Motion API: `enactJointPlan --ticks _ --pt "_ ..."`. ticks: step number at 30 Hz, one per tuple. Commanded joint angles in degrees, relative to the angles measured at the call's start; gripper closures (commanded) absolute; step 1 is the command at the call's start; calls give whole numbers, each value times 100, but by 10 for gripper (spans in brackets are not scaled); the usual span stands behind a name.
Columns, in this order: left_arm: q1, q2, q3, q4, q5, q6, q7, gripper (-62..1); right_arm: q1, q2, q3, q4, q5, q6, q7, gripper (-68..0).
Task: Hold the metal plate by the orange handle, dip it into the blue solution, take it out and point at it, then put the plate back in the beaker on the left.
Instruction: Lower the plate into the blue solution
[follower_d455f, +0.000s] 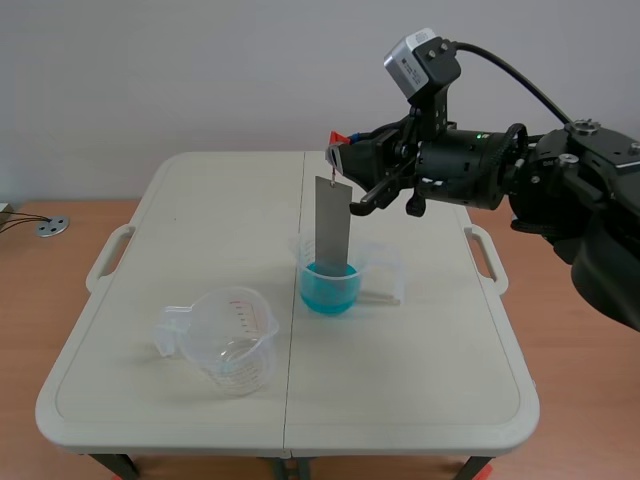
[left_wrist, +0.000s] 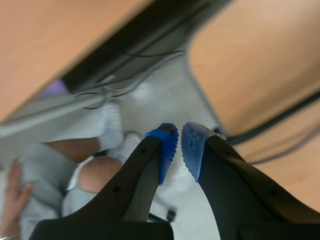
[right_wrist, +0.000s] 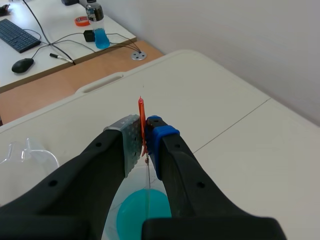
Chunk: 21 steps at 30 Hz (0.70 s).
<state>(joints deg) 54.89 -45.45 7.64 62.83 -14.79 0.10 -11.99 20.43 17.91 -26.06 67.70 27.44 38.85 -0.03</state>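
Observation:
My right gripper is shut on the thin orange handle, high above the table's middle. From the handle hangs the grey metal plate, upright. Its lower edge is inside the clear beaker, at the surface of the blue solution. In the right wrist view the plate shows edge-on as a thin line over the blue solution. An empty clear measuring beaker stands front left on the table. My left gripper is shut on nothing and off the table, out of the scene view.
The white folding table has carry handles at both sides. A desk with a keyboard, a mouse and a bottle stands beyond the table. The left wrist view shows floor, cables and a seated person's knee.

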Motion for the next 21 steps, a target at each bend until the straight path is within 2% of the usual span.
enactJointPlan --ticks 1,7,13,17,21 --pt "0 140 184 87 127 -9 -20 -83 164 -31 -31 7 24 22 181 -13" --pt "-26 564 824 87 616 -13 -13 -83 164 -48 -155 -256 -391 20 459 -13" --pt "-175 826 1252 87 824 -28 262 -83 164 -46 -203 -540 -542 17 581 -13" --pt "-173 964 1303 87 1003 -31 302 -83 162 -46 -203 -592 -656 20 577 -13" --pt "-173 1038 1303 87 1016 -31 304 -83 164 -46 -203 -595 -671 20 579 -13"
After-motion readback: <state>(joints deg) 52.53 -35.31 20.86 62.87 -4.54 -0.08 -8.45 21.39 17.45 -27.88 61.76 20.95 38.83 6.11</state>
